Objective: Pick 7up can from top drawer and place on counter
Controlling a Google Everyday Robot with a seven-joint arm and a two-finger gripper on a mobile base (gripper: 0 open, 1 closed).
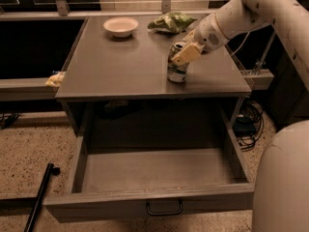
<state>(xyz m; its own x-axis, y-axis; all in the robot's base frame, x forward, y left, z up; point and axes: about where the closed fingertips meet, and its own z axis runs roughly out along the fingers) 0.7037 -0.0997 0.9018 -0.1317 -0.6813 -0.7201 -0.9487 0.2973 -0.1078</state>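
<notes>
Pincer: the pincer (185, 53) sits at the top of the 7up can (177, 70), its pale yellowish pad lying across the rim on the near side. I cannot tell whether it is clenched on the can or has let go.
Arm: the arm (231, 18), smooth, off-white and rounded, reaches in from the right and slopes down to the can, probably so the can can be stood down from above.
7up can: a small silvery cylinder with greenish print. It stands upright on the desk, near the front right edge and well apart from the drawer below.
Desk: the desk (120, 66) is a flat, matte grey top that looks like metal. It is level enough for the can to stand on its own.
Top drawer: the top drawer (154, 170) is pulled fully out. It is a shallow grey tray with a bare floor and a dark curved handle (164, 208) on its front.
Stage: judging by where the can stands, the placing looks all but done, with only the let-go and pull-back left.
Further off: a pale round bowl (120, 26) and a crinkled green packet (171, 21) sit at the far edge of the desk, away from the can.
</notes>
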